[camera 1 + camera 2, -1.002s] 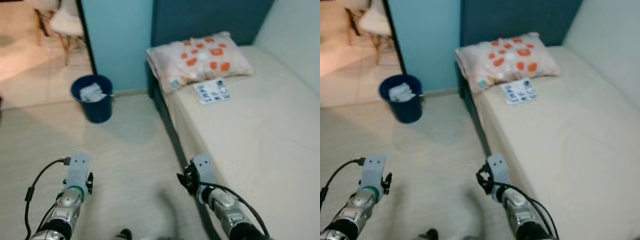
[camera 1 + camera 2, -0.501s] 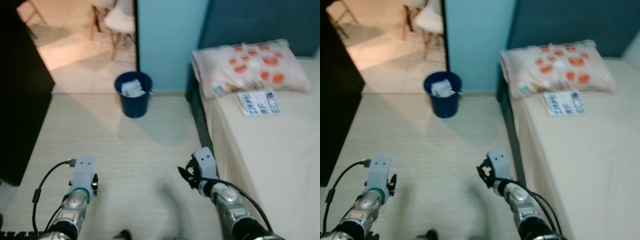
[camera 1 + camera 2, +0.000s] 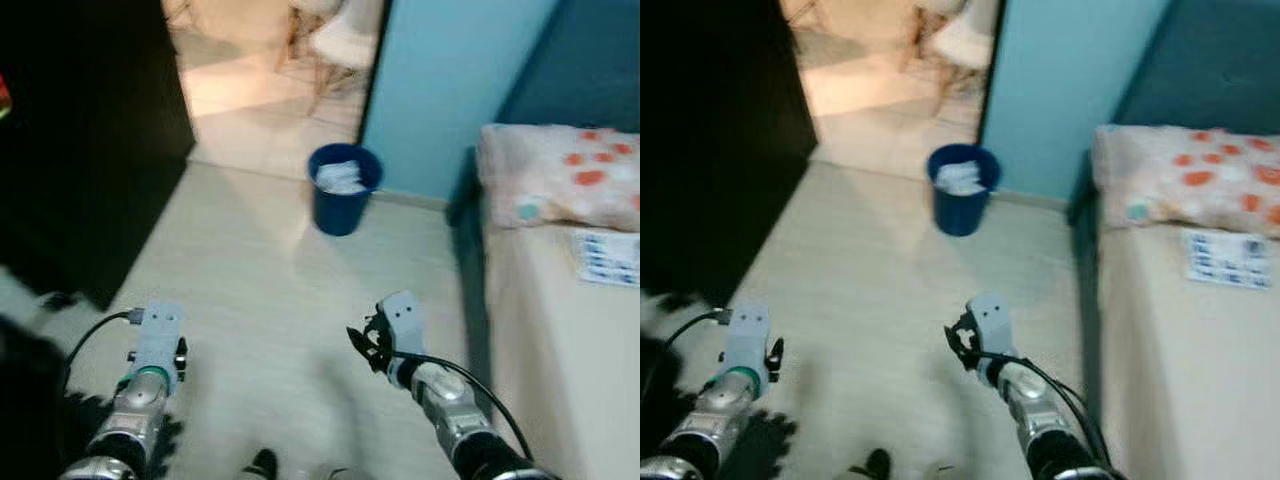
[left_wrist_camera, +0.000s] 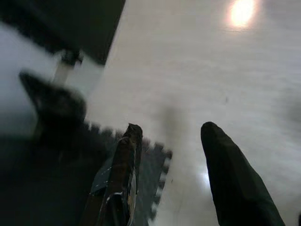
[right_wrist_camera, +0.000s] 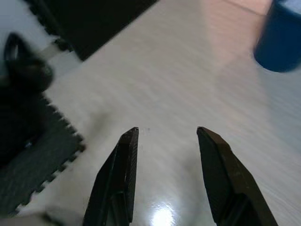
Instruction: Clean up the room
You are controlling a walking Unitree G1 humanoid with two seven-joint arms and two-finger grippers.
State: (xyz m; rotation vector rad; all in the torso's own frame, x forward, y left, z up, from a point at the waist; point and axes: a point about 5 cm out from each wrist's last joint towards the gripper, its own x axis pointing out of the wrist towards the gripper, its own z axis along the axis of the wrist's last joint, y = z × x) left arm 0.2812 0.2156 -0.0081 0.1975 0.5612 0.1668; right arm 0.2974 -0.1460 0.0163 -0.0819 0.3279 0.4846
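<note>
Both of my grippers are empty and spread apart over bare floor: the left gripper hangs above the toothed edge of a dark foam mat, the right gripper over pale boards. I judge the tidying partly done: the blue bin by the light blue wall already holds crumpled white paper. What looks left is the printed sheet lying on the bed, just beside the spotted pillow near the head end. An open black door stands to my left, with a blurred dark thing on the mat's edge. A chair stands beyond the doorway.
</note>
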